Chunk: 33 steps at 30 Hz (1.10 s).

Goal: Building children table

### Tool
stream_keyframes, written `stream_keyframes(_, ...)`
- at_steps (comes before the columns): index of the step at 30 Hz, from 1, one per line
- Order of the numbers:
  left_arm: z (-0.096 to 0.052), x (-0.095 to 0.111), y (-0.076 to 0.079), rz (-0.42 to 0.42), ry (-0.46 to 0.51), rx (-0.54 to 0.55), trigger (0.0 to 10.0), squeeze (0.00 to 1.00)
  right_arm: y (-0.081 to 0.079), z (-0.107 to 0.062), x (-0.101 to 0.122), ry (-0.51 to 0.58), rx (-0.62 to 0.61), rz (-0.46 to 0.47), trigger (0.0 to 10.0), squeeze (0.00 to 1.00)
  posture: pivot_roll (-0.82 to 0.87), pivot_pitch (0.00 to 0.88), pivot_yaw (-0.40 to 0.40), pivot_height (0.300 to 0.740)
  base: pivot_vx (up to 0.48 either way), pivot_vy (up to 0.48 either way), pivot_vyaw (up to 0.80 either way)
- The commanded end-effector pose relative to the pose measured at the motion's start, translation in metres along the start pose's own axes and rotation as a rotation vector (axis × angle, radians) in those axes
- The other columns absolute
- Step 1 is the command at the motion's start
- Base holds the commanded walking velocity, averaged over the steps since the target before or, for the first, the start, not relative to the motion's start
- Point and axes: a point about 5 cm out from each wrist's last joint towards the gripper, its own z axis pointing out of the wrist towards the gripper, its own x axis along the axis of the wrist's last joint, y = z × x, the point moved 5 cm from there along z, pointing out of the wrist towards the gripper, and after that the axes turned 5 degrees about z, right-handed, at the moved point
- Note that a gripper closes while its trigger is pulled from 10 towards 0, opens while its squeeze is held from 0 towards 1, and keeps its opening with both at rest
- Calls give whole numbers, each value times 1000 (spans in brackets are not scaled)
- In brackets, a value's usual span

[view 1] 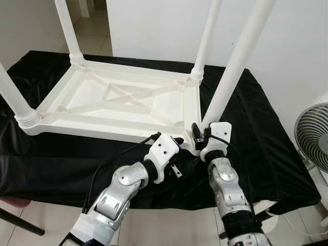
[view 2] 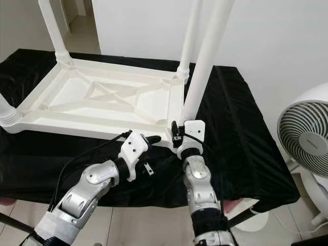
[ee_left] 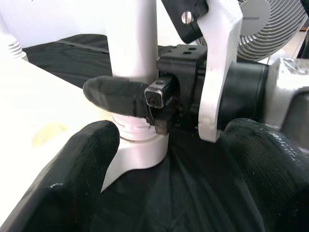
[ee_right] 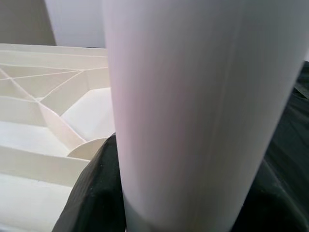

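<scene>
A white plastic children's table (view 1: pixel 118 97) lies upside down on a black cloth (view 1: pixel 266 154), with its legs pointing up. My right gripper (view 1: pixel 201 135) is shut on the base of the near right leg (view 1: pixel 233 66), just above its corner socket. In the right wrist view that leg (ee_right: pixel 193 111) stands close up, with one black finger (ee_right: pixel 94 193) against it. Just left of that corner, at the table's front edge, my left gripper (view 1: pixel 177 155) is open. Between its fingers (ee_left: pixel 63 183), the left wrist view shows the leg's threaded base (ee_left: pixel 135 140).
Three more legs stand in their sockets: far left (view 1: pixel 68 31), far right (view 1: pixel 207 36) and near left (view 1: pixel 13 100). A white floor fan (view 2: pixel 307 138) stands to the right of the covered surface. White walls close off the back and right.
</scene>
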Motion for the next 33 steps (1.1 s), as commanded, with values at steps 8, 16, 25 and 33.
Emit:
stream_keyframes(8,-2,-4,-7,4,-13,47,10000,0,6,-9,-18,-80,-103,4,10000,0,88,41,-54,740,0,0,0)
stream_keyframes(16,-1,-5,-7,-12,-19,35,10000,0,2,-11,-13,-62,-47,7,10000,1000,86,32,-54,740,0,0,0)
stream_keyframes(25,-1,-5,-5,9,-17,20,10000,0,1,-8,-2,-64,209,-10,10000,0,80,21,-55,740,0,0,0)
stream_keyframes(33,-1,-6,-3,13,-17,13,10000,0,17,1,6,-123,432,-77,10000,0,81,23,-54,740,0,0,0)
